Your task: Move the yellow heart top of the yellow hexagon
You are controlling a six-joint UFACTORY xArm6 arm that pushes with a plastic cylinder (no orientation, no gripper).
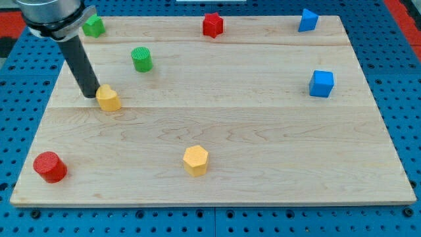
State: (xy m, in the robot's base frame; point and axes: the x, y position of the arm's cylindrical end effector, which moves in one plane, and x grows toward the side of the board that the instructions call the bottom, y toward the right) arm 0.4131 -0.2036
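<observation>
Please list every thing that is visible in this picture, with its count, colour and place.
board: 1, light wood, fills the view
yellow heart: 1, yellow, left, mid-height
yellow hexagon: 1, yellow, bottom centre
green cylinder: 1, green, upper left
green block: 1, green, top left, shape unclear
red star: 1, red, top centre
red cylinder: 1, red, bottom left
blue blocks: 2, blue, right and top right
my tip: 1, dark, against the heart's left side

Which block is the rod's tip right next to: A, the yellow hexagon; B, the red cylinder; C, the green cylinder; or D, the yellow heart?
D: my tip sits at the upper-left edge of the yellow heart, while the yellow hexagon, red cylinder and green cylinder all lie well apart from it.
</observation>
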